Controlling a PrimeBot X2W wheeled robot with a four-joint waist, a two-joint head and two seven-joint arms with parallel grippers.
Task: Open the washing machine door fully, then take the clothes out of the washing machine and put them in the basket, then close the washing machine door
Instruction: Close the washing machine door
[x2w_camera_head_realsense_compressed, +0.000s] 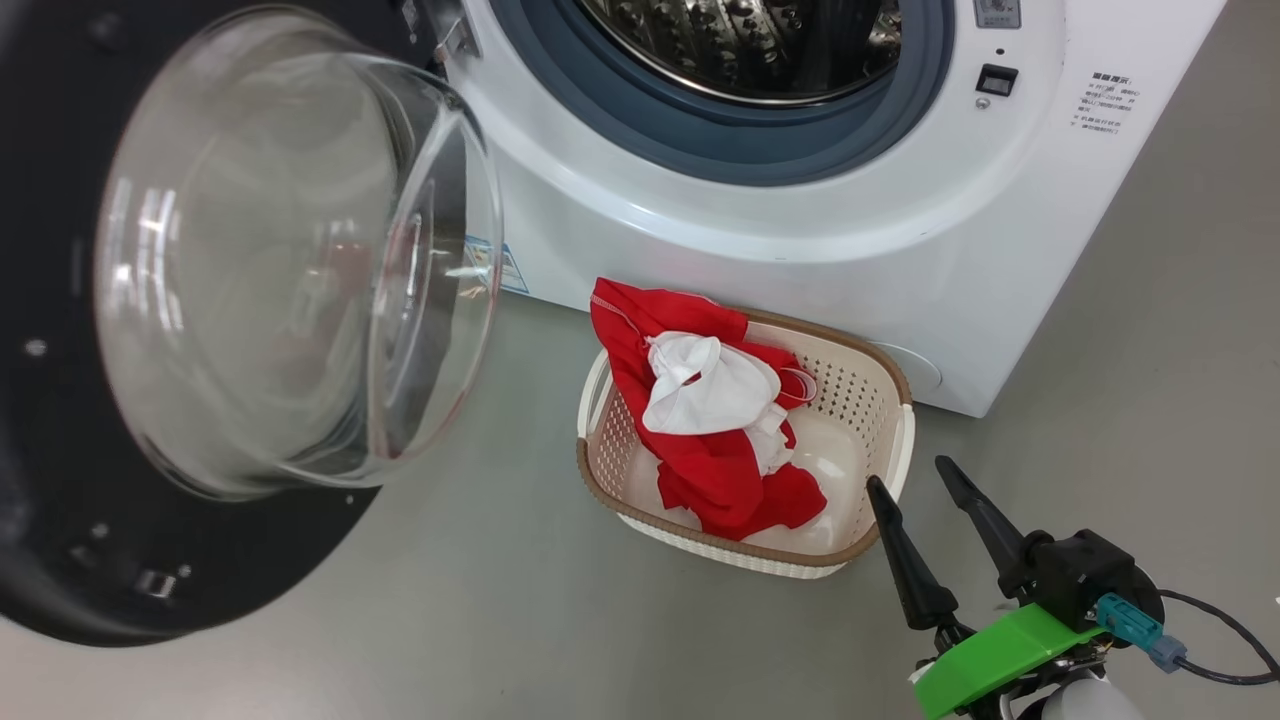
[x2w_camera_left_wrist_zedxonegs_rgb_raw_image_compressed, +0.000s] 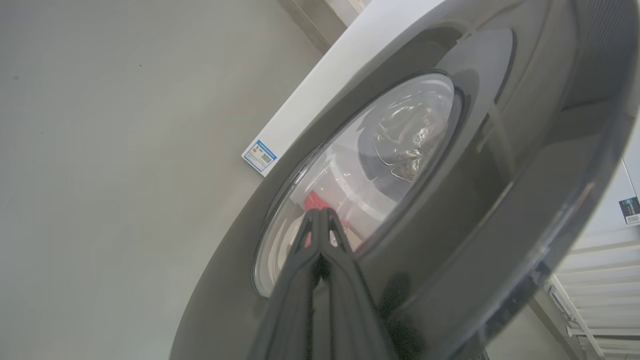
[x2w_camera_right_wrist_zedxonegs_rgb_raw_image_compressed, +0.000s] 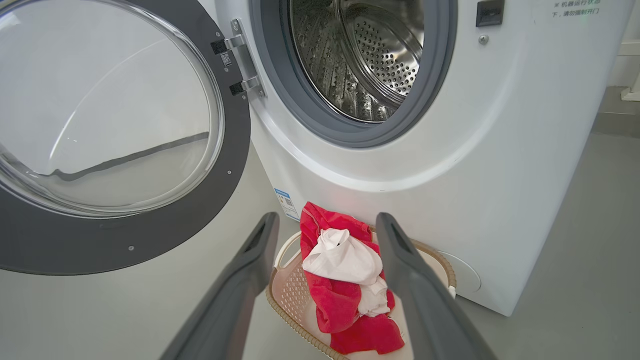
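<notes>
The washing machine (x2w_camera_head_realsense_compressed: 760, 230) stands at the back, and its steel drum (x2w_camera_right_wrist_zedxonegs_rgb_raw_image_compressed: 370, 65) looks bare inside. The washing machine door (x2w_camera_head_realsense_compressed: 60, 520) hangs swung out to the left, its glass bowl (x2w_camera_head_realsense_compressed: 280, 270) bulging toward me. On the floor before the washer sits the basket (x2w_camera_head_realsense_compressed: 880, 400) with the red and white clothes (x2w_camera_head_realsense_compressed: 715, 420) heaped in it and draped over its far left rim. My right gripper (x2w_camera_head_realsense_compressed: 912, 478) is open and holds nothing, just right of the basket's near corner. My left gripper (x2w_camera_left_wrist_zedxonegs_rgb_raw_image_compressed: 320, 214) is shut, its tips close to the door's outer face (x2w_camera_left_wrist_zedxonegs_rgb_raw_image_compressed: 500, 175) at the window; I cannot tell whether they touch.
Grey floor (x2w_camera_head_realsense_compressed: 1150, 350) spreads to the right of the washer and in front of the basket. A dark cable (x2w_camera_head_realsense_compressed: 1220, 640) trails from my right wrist. A blue label (x2w_camera_left_wrist_zedxonegs_rgb_raw_image_compressed: 259, 155) sits low on the washer's front. White slatted furniture (x2w_camera_left_wrist_zedxonegs_rgb_raw_image_compressed: 600, 270) stands beyond the door.
</notes>
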